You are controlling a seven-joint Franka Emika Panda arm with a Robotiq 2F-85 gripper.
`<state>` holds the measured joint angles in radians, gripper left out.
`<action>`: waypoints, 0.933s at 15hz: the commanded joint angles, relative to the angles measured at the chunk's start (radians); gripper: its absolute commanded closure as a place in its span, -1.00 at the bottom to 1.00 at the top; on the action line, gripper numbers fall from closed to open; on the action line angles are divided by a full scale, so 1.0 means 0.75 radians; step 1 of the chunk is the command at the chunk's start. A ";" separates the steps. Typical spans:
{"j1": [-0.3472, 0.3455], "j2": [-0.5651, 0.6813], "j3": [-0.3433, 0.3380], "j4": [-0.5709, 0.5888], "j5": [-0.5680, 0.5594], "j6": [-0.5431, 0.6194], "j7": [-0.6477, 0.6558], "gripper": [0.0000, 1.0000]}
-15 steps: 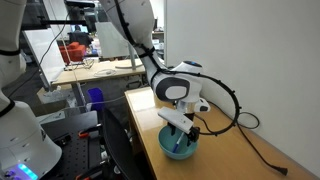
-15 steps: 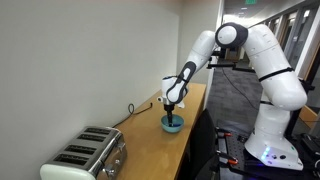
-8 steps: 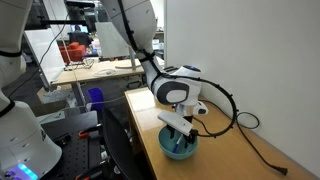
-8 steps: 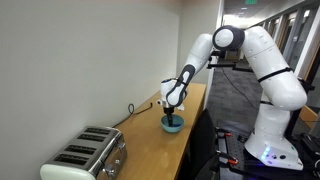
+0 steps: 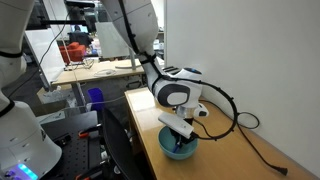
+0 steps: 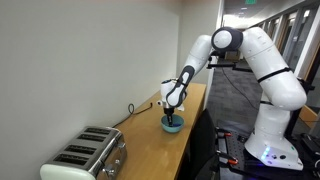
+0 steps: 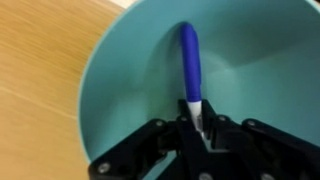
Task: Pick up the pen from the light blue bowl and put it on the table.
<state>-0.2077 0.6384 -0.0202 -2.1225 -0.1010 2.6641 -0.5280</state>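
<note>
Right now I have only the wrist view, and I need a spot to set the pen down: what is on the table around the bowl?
Observer: A black cable lies on the table, on the wall side of the light blue bowl.
Operator: And on the opposite side?
Observer: There the bowl sits close to the table's dark edge, so only a narrow strip of wood shows.
Operator: Anything further along the top?
Observer: A silver toaster stands at the other end of the table, well apart from the bowl.
</note>
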 commanded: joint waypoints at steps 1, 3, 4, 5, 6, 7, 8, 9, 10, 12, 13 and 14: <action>-0.024 -0.015 0.016 -0.004 -0.036 0.007 0.014 1.00; -0.030 -0.029 0.017 -0.010 -0.034 0.001 0.010 0.93; -0.034 -0.043 0.018 -0.021 -0.032 0.000 0.011 0.93; -0.024 -0.055 0.006 -0.030 -0.034 -0.002 0.034 0.93; -0.038 -0.067 0.015 -0.036 -0.029 -0.006 0.016 0.93; -0.053 -0.091 0.026 -0.048 -0.017 -0.017 0.002 0.93; -0.065 -0.111 0.031 -0.058 -0.007 -0.029 -0.002 0.93; -0.092 -0.149 0.049 -0.080 0.012 -0.050 -0.027 0.93; -0.119 -0.186 0.064 -0.102 0.031 -0.068 -0.051 0.93; -0.147 -0.255 0.059 -0.131 0.041 -0.108 -0.072 0.93; -0.176 -0.288 0.063 -0.141 0.062 -0.131 -0.107 0.93; -0.190 -0.315 0.058 -0.147 0.081 -0.145 -0.113 0.93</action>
<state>-0.3041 0.4786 0.0010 -2.1905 -0.0891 2.6016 -0.5594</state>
